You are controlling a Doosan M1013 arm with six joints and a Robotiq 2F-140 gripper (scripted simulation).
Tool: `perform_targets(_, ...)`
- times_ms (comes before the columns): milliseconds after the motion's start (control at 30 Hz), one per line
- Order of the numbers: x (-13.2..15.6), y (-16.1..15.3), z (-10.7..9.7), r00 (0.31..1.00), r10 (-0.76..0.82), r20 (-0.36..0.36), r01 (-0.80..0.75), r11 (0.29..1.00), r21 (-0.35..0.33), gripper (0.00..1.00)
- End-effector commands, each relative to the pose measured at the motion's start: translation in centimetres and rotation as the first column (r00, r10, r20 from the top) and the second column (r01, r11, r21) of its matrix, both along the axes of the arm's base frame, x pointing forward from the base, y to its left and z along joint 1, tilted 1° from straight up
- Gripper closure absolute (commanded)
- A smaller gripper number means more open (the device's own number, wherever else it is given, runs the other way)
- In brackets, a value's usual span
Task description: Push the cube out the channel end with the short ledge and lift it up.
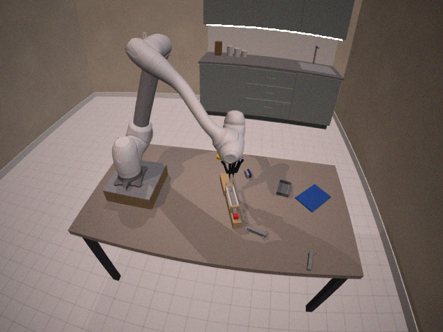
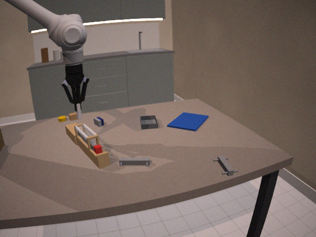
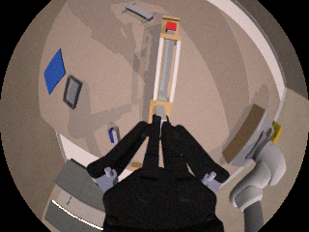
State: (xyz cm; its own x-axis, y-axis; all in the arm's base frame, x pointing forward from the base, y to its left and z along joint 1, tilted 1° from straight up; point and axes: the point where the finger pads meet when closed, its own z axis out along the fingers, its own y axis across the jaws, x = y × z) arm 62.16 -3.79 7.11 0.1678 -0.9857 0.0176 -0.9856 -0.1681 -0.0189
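The red cube (image 1: 235,216) (image 2: 97,148) (image 3: 171,26) sits outside the rails at the channel's short-ledge end, beside the raised lip (image 3: 171,18). A grey bar (image 3: 167,68) lies along the channel, and a grey piece shows directly behind the cube. The wooden channel (image 1: 237,223) (image 2: 88,150) (image 3: 154,107) has white side rails. My gripper (image 1: 231,174) (image 2: 77,105) (image 3: 159,110) is shut, pointing down near the channel's opposite, longer end, well away from the cube. A slim pale piece shows below the black fingertips; it is an object held between the fingers.
A blue mat (image 1: 313,197) (image 2: 188,121), a dark tray (image 1: 279,188) (image 2: 149,126) and a blue-grey block (image 1: 248,173) (image 2: 98,121) lie right of the channel. Two grey handled bars (image 2: 134,161) (image 2: 225,165) lie near the front. An orange block (image 2: 72,116) and yellow disc (image 2: 61,118) are behind.
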Motion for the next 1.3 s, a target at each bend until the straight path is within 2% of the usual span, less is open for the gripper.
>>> perform_targets(0, 1.2, -6.9, 0.1, 1.000, 0.005, -0.001, -0.005, 1.000, 0.004, 1.00)
perform_targets(100, 1.5, -11.1, 0.1, 1.000, 0.005, 0.000, -0.005, 1.000, 0.004, 1.00)
perform_targets(167, 1.5, -11.1, 0.1, 1.000, 0.005, 0.000, -0.005, 1.000, 0.004, 1.00)
perform_targets(200, 1.9, -15.2, 0.2, 1.000, 0.005, 0.000, -0.005, 1.000, 0.004, 1.00)
perform_targets(233, 2.1, -16.3, 0.2, 1.000, 0.005, 0.000, -0.005, 1.000, 0.004, 0.75)
perform_targets(367, 2.7, -20.9, 0.2, 1.000, 0.005, 0.000, -0.005, 1.000, 0.004, 0.75)
perform_targets(1267, 2.7, -20.9, 0.2, 1.000, 0.005, 0.000, -0.005, 1.000, 0.004, 0.75)
